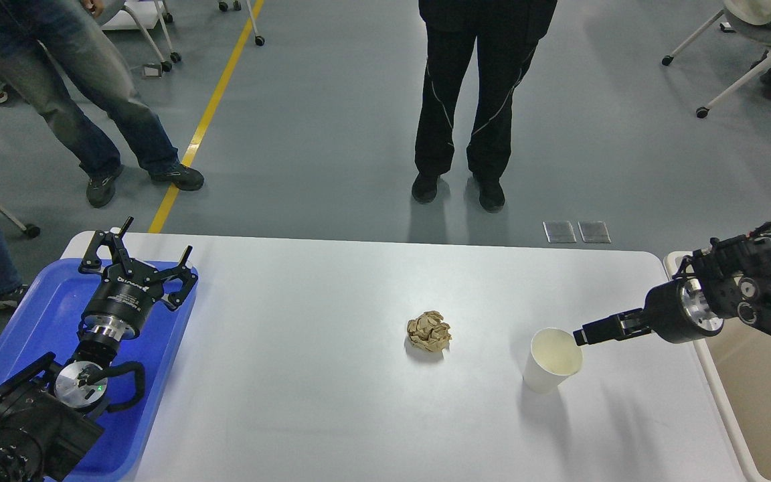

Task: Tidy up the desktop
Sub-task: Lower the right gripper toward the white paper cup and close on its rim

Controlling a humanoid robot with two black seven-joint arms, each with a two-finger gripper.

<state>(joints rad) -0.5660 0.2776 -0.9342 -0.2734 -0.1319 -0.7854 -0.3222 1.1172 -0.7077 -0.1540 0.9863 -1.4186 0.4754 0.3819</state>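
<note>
The white desktop (pixel 332 415) fills the lower view. A crumpled brown paper ball (pixel 429 331) lies near its middle. A white paper cup (pixel 551 361) stands upright to the right of it, open and empty inside. My right gripper (pixel 581 337) comes in from the right, and in the picture its tip lines up with the cup's right rim. Its fingers are seen side-on as one dark bar, so I cannot tell if they grip the rim. My left gripper (pixel 151 244) is open and empty, its fingers spread above the far end of the blue tray (pixel 44 314).
The blue tray sits on the desktop's left edge under my left arm. A beige bin (pixel 760 402) stands just off the right edge, below my right arm. Two people (pixel 479 100) stand on the floor beyond the far edge.
</note>
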